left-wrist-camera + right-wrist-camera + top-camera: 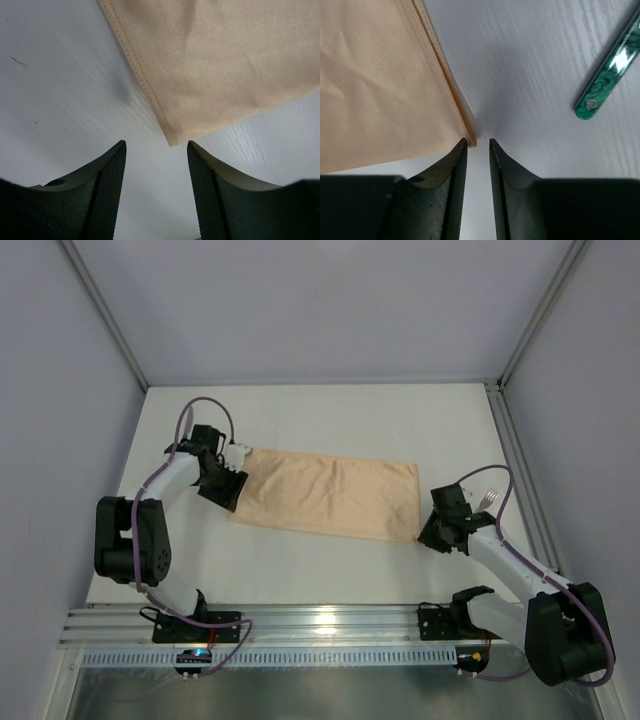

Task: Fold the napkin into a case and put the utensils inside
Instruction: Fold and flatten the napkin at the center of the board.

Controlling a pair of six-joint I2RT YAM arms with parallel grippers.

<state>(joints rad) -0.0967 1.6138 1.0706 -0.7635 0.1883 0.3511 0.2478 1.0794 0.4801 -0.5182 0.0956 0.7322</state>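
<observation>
Lying flat near the middle of the white table [350, 420], the napkin [330, 495] is folded into a wide peach-orange rectangle, its long sides running left to right. The left gripper [226, 486] sits at the cloth's left edge. In the left wrist view its fingers [107, 190] are spread wide, and a napkin corner [172, 140] points into the gap between their tips without touching either.

The right gripper [436, 531] sits at the near right corner. In the right wrist view its fingers [457, 190] are parted by only a narrow slit with bare table showing between them. The layered corner [471, 141] lies at the tip of one finger, not visibly pinched.

A teal-green utensil handle [607, 70] lies on the table well right of the cloth. A silver utensil end [490, 498] shows just beyond the right arm.
</observation>
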